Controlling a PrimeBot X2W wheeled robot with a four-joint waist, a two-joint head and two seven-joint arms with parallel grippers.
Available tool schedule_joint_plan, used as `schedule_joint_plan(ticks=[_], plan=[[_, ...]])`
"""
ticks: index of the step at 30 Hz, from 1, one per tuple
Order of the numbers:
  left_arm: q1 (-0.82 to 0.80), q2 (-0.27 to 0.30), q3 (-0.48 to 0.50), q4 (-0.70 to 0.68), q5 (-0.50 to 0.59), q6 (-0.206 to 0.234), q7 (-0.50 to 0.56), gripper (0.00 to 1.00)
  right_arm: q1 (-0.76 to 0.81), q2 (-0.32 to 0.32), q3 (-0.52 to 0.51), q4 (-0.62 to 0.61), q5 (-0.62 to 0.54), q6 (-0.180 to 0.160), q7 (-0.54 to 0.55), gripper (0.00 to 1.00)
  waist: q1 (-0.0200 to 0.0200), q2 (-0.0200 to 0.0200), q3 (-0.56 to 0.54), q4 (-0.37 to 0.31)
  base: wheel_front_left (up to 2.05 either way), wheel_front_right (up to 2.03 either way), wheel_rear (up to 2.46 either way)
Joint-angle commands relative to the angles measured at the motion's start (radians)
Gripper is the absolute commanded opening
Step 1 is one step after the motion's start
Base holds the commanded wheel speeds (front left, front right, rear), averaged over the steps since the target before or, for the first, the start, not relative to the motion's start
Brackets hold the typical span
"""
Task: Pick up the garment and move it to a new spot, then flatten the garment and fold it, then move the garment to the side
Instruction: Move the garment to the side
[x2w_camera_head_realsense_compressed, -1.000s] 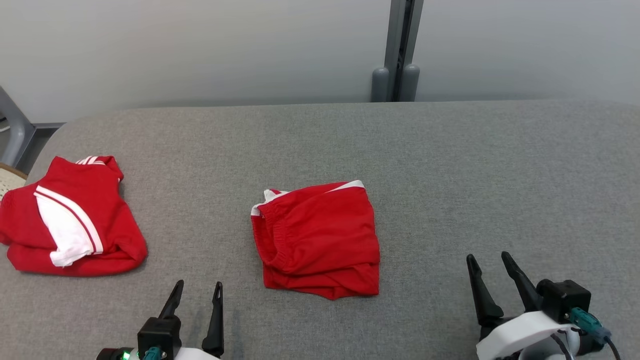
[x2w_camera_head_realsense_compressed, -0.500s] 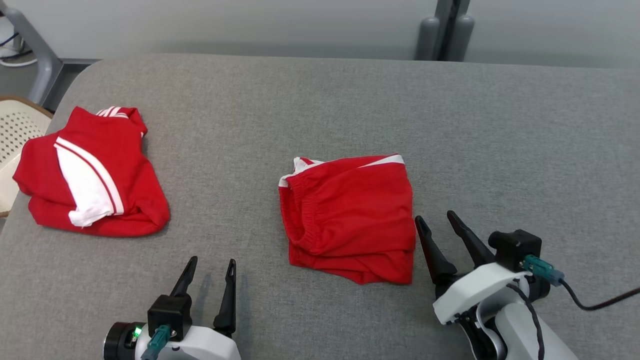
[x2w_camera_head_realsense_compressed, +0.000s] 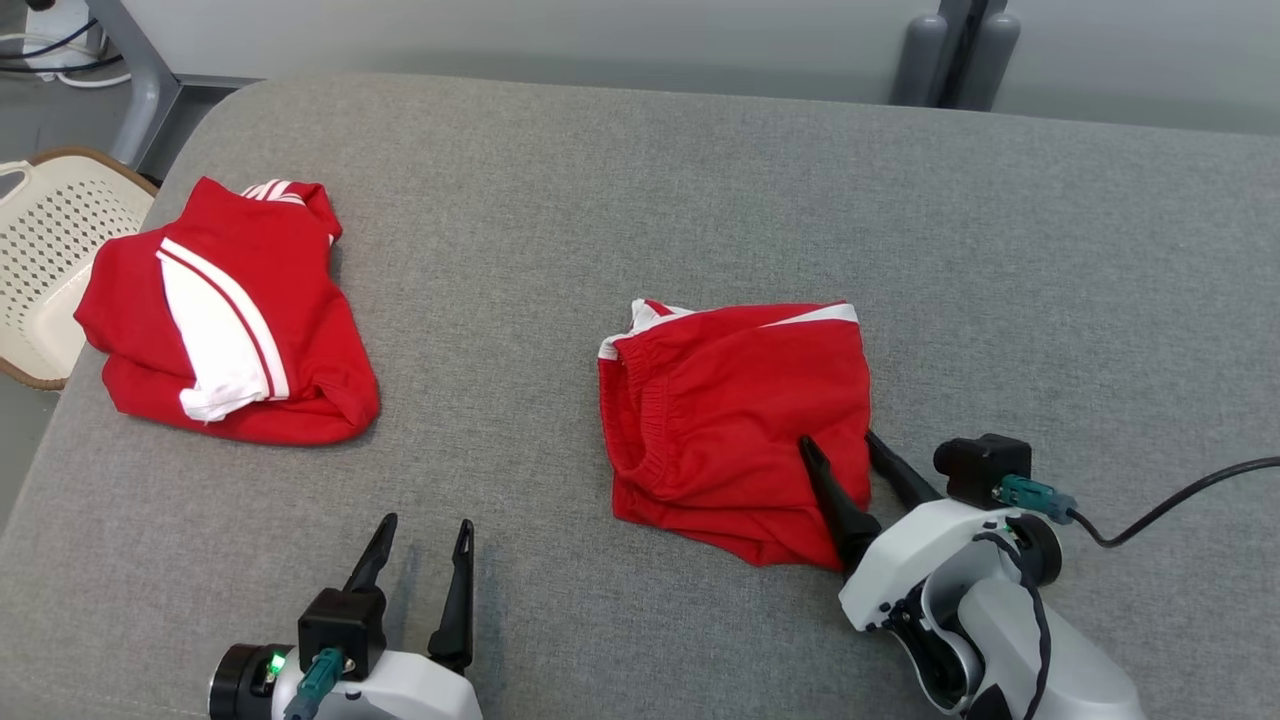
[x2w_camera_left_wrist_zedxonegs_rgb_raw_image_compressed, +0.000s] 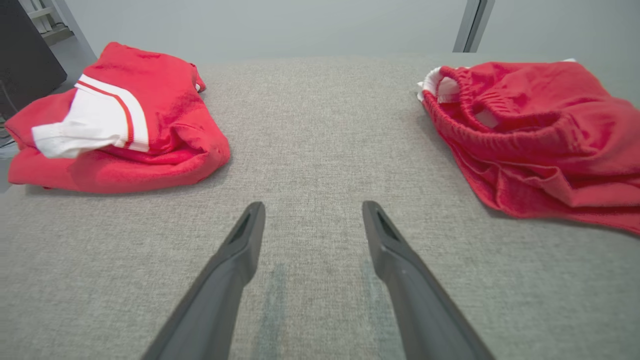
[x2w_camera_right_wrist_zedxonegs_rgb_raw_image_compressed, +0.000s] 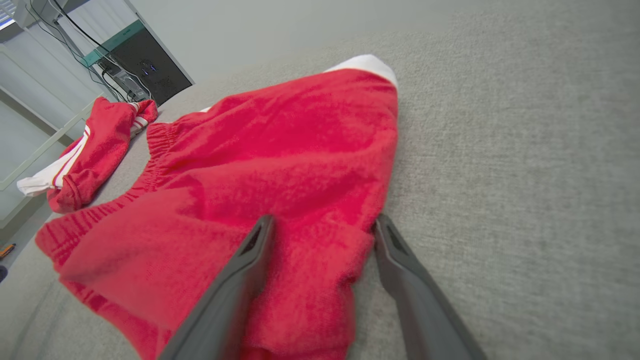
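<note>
The right hand is released. Its two fingers are spread wide and set astride the right edge of the folded red garment. One finger lies over the cloth, and the other stands just beside the edge, over the bare grey counter. Nothing is grasped yet. The left hand is also released and empty, low over bare counter and well apart from the cloth.

The garment lies near the middle of the counter with its waistband to the left, and several layers show at its near edge. A second red garment with white stripes lies far to the left, near a pale basket beside the counter.

I judge that the fold is done and the move to the side is beginning. The danger is in the grip. If the hand closes on the upper layers only, the lower ones would likely stay behind and the fold would open. From these views I cannot tell if the outer finger reaches under the lowest layer. A hold on one side also lets the free side trail, and the rough counter cover may catch and crease it.
</note>
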Motion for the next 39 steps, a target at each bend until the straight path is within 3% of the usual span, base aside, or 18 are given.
schedule_joint_plan(ticks=[1, 6, 10, 20, 27, 33, 39], plan=[[-0.017, 0.004, 0.006, 0.000, 0.003, -0.003, -0.005, 1.00, 0.010, 0.002, 0.006, 0.014, 0.011, 0.003, 0.002, 0.00, 0.0000, 0.0000, -0.002, -0.004, 0.00, 0.00, 0.00], [-0.015, 0.004, 0.019, -0.004, 0.018, -0.010, -0.005, 1.00, -0.008, -0.005, -0.024, 0.005, 0.002, 0.001, 0.001, 0.00, 0.0000, 0.0000, -0.014, -0.051, 0.00, 0.00, 0.00], [-0.021, 0.004, 0.022, -0.012, 0.030, -0.022, -0.005, 1.00, -0.003, -0.003, -0.073, -0.009, -0.040, 0.001, 0.001, 0.00, 0.0000, 0.0000, -0.026, -0.126, 0.00, 0.00, 0.00], [-0.068, 0.004, -0.026, -0.019, 0.065, -0.053, -0.005, 1.00, 0.031, -0.002, -0.153, -0.038, -0.100, 0.001, 0.001, 0.00, 0.0000, 0.0000, -0.026, -0.421, 0.00, 0.00, 0.00], [-0.105, 0.004, -0.058, -0.026, 0.085, -0.072, -0.005, 1.00, 0.064, -0.001, -0.170, -0.068, -0.147, 0.001, 0.001, 0.00, 0.0000, 0.0000, -0.009, -0.580, 0.00, 0.00, 0.00], [-0.116, 0.005, -0.080, -0.035, 0.107, -0.093, -0.005, 1.00, 0.065, 0.000, -0.198, -0.080, -0.191, 0.001, 0.001, 0.00, 0.0000, 0.0000, 0.019, -0.647, 0.00, 0.00, 0.00], [-0.134, 0.013, -0.087, -0.048, 0.122, -0.106, -0.005, 1.00, 0.029, -0.001, -0.243, -0.083, -0.255, 0.001, 0.001, 0.00, 0.0000, 0.0000, 0.064, -0.652, 0.00, 0.00, 0.00]])
